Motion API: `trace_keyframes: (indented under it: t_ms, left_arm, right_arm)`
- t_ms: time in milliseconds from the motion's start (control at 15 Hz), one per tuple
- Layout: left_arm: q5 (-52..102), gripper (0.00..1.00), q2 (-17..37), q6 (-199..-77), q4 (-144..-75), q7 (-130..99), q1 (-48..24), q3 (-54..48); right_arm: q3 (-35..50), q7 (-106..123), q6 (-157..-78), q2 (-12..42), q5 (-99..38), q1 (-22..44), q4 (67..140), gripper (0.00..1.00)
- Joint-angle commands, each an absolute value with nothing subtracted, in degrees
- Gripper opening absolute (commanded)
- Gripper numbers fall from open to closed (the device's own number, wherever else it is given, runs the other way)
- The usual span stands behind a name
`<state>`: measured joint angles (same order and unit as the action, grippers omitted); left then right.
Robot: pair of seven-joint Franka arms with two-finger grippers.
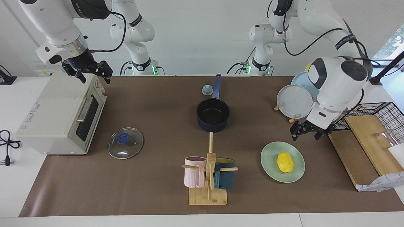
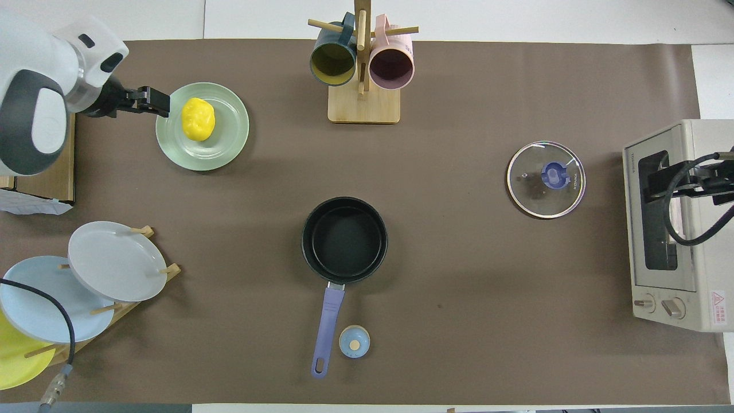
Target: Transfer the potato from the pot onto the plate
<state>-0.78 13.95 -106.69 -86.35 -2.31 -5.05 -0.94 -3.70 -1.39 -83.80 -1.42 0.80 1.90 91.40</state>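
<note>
Potato lying loose on the green plate, lower right of the facing view; pot at centre, empty. Left gripper raised above the plate, spread, holding nothing. Right gripper waiting upper left over the toaster oven, spread too. Only risk now: a low arm swing clipping the plate rim, rolling that potato off.
</note>
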Motion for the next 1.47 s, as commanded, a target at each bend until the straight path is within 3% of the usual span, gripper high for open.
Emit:
trace_keyframes:
  t_ms: [0, 467, 733, 1000, 1400]
  left_arm:
    - [-1.0, 1.00, 5.7, -97.9, -87.8, -3.0, -4.7, -0.9]
    - [-1.1, 1.00, -3.3, -87.1, -92.9, -5.4, -5.3, -0.9]
    - [0.3, 1.00, -3.4, -86.3, -93.4, -7.0, -5.4, -1.1]
    - [1.3, 1.00, 0.0, -78.7, -85.4, -7.0, -5.6, -0.5]
    - [1.6, 1.00, -0.4, -80.5, -86.7, -3.7, -4.9, -0.7]
  right_arm:
    - [-3.9, -2.2, -84.5, -2.3, -0.4, 1.8, 92.5, 1.00]
    - [-4.0, -2.2, -84.5, -2.3, -0.4, 1.8, 92.5, 1.00]
    - [-3.9, -2.2, -84.5, -2.3, -0.4, 1.8, 92.5, 1.00]
    - [-3.9, -2.2, -84.5, -2.3, -0.4, 1.8, 92.5, 1.00]
    - [-3.9, -2.2, -84.5, -2.3, -0.4, 1.8, 92.5, 1.00]
